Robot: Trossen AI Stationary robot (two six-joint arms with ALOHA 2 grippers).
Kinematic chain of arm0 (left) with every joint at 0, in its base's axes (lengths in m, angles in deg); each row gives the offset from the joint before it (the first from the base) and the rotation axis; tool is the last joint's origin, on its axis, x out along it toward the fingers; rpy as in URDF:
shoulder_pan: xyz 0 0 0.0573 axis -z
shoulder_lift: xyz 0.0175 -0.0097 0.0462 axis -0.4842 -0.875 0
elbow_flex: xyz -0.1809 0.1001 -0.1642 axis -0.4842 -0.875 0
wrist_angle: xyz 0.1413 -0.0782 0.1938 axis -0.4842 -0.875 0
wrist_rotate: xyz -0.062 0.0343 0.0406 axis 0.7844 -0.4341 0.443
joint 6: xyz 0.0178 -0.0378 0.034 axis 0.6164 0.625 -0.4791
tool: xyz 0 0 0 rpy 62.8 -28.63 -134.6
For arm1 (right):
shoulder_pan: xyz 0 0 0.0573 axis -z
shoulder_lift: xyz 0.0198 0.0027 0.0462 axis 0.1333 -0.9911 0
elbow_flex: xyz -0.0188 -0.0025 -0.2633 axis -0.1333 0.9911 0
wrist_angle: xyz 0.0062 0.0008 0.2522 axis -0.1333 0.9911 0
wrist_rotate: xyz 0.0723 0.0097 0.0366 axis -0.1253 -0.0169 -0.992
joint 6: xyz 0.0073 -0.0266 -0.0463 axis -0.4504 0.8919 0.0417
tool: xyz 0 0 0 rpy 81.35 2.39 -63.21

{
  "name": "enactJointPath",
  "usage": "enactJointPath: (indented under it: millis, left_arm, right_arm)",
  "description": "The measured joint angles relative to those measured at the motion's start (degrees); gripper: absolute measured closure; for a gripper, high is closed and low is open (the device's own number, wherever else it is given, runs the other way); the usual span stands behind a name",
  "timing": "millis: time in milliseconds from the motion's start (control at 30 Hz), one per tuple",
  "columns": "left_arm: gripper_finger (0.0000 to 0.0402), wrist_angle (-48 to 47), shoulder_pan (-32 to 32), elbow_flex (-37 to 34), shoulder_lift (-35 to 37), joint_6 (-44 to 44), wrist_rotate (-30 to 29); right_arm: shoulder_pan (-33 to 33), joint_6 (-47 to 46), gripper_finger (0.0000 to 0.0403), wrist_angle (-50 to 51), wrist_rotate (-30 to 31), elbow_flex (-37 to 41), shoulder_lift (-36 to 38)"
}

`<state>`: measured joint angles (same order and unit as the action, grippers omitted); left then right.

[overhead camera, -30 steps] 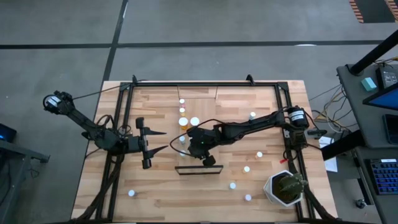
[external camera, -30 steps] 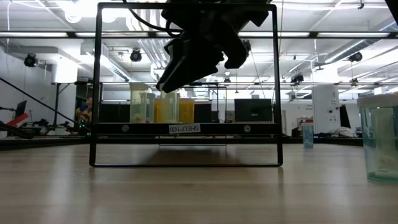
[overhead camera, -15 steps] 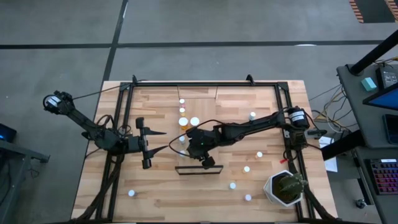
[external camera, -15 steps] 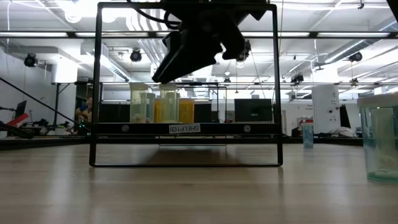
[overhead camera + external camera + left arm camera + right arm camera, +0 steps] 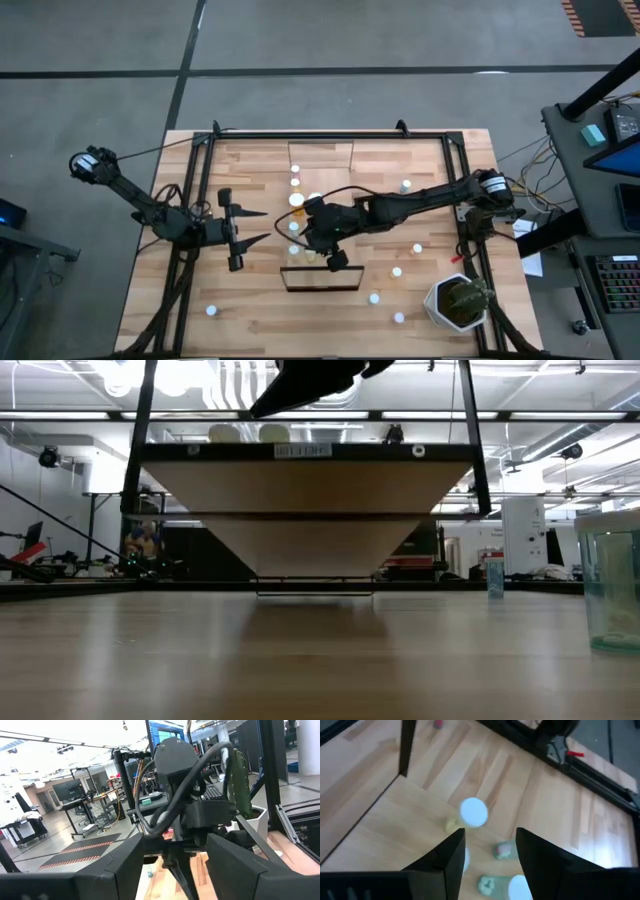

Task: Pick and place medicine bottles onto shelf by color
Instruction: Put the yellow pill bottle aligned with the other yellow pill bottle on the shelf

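The light-wood shelf (image 5: 325,160) is tilted. Its near end with the dark rail (image 5: 322,270) is raised and its far end is down at the table. The low view shows its underside (image 5: 310,520). Several white-capped medicine bottles (image 5: 297,200) stand on it, some orange and some greenish; they also show in the right wrist view (image 5: 472,812). My right gripper (image 5: 330,255) is open above the plank's near part (image 5: 490,837). My left gripper (image 5: 266,225) is open and empty to the shelf's left. My right gripper stands over the shelf's raised near end, by its dark rail. The place where they might meet lies above the low view's edge and under the gripper in the high view. I cannot tell whether it touches the rail.
Loose white-capped bottles stand on the table to the shelf's right (image 5: 405,185) (image 5: 417,248) (image 5: 396,271) and one at the near left (image 5: 211,310). A potted plant (image 5: 458,300) stands at the near right corner. A dark frame (image 5: 205,140) borders the tabletop.
My right gripper has gone up. The shelf's near end has risen with it, from standing level on its end frame to steeply tilted. The far end has stayed down at the table. The bottles on the plank have risen along with it.
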<state>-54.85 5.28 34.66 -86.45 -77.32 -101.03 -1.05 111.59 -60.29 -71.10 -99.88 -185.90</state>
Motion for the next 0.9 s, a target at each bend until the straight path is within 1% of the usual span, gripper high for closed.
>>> enactJointPath:
  millis: [100, 267, 567, 700, 900]
  left_arm:
    - [0.0202, 0.56, 0.00, 0.10, -0.69, 0.09, 0.04]
    - [0.0202, 5.12, 0.00, 0.12, -2.58, -0.06, 0.08]
    - [0.0202, 4.91, 0.00, 1.50, -4.75, -0.09, 0.00]
    - [0.0202, 5.00, 0.00, 1.50, -4.80, -0.04, 0.09]
    - [0.0202, 4.91, 0.02, 0.92, -5.00, 1.32, 0.09]
  right_arm:
    - [-0.54, 0.04, 0.0239, 0.20, 0.58, 0.19, 0.12]
    - [-1.42, 0.50, 0.0243, -0.29, 1.85, 0.64, -1.58]
    - [-1.28, 0.46, 0.0262, -3.30, 2.23, 0.75, -5.00]
    - [-1.16, 1.85, 0.0266, -3.05, 4.73, 0.68, -4.13]
    - [-1.13, 2.75, 0.0273, -1.64, 7.98, 0.07, -0.12]
